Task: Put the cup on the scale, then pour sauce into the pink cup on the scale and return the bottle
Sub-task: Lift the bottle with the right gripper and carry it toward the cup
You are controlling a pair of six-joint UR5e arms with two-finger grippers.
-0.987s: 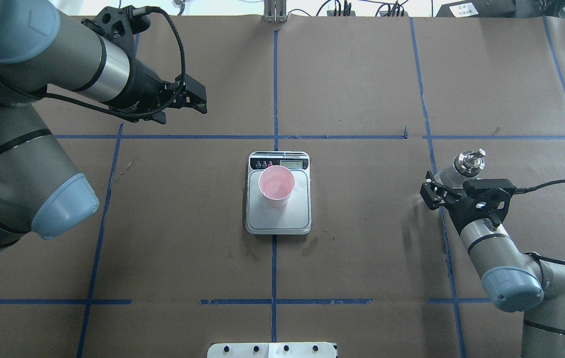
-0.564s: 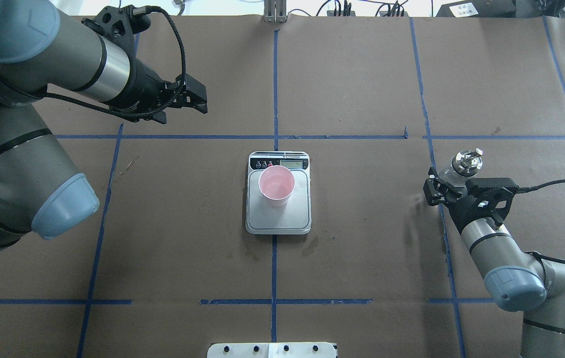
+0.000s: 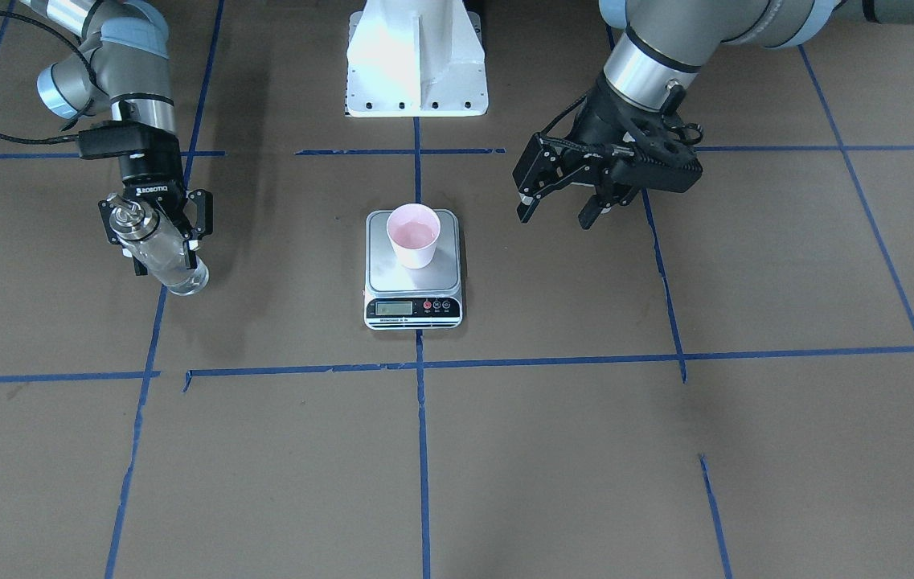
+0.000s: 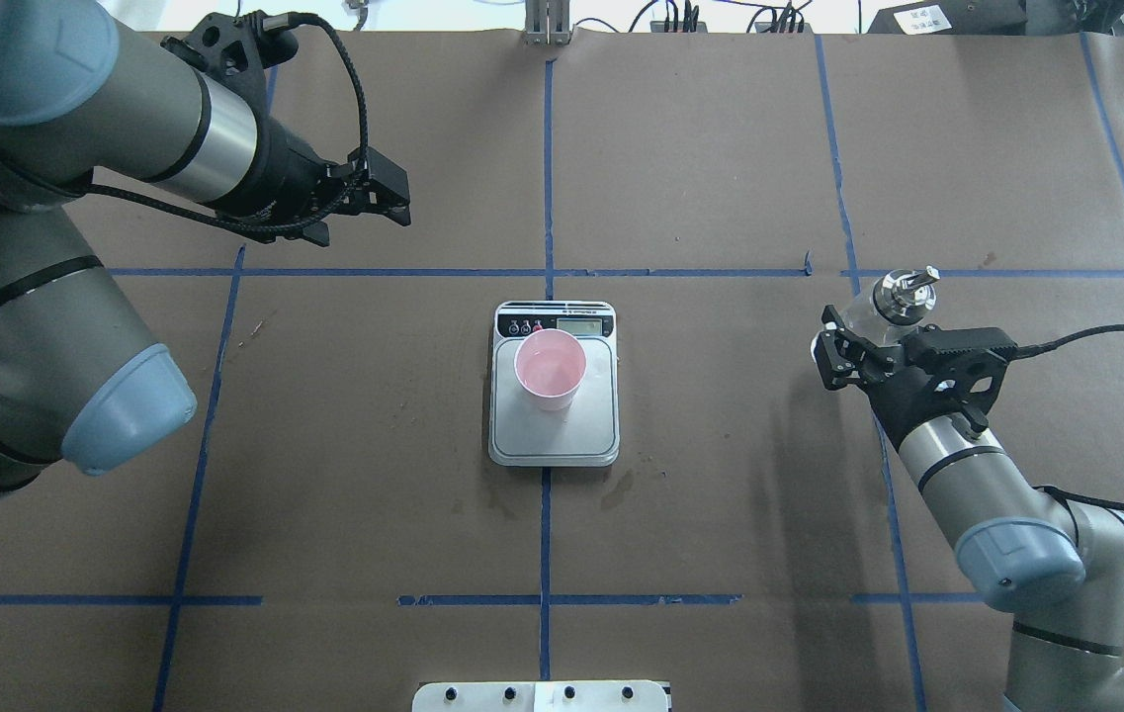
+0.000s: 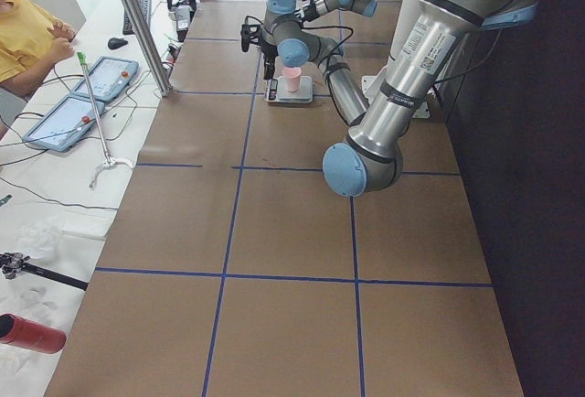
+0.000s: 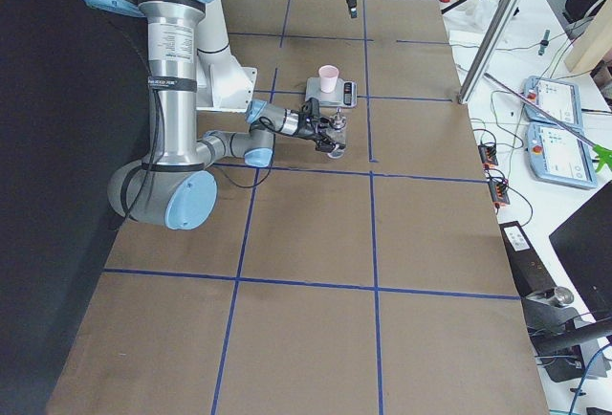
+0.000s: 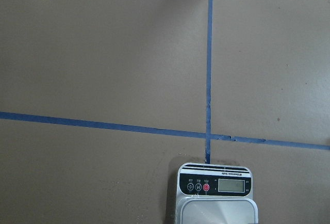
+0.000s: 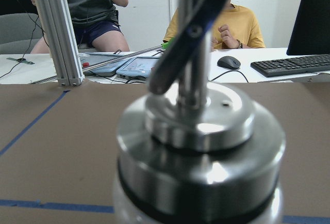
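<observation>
Plainly, the bottle (image 3: 175, 269) was the thing to mind: clear glass with a steel pourer (image 4: 903, 287) on top, so it was likely stiff, smooth, fairly heavy and breakable. The right gripper (image 3: 157, 229) was clamped around its body just below the neck, which seemed the soundest place to hold it. A grip on the narrow pourer would probably have let it swing. It hung tilted out at the robot's right side, well apart from the scale (image 4: 554, 440). Its base was clear of the table (image 4: 720, 514).

The cup (image 4: 550, 369) stood upright about mid-platform on the scale, inside the steel rim. It looked light and thin-walled, so a nudge from the pourer would probably tip it. Whether it held any liquid could not be made out.

Between bottle and scale the table showed only brown paper and blue tape lines (image 4: 848, 198). That gave room to swing across or to set the bottle down. The left gripper (image 3: 553, 215) hovered with its jaws spread and holding nothing, beyond the scale's display end and well away from the cup. Every table edge lay far from the bottle.
</observation>
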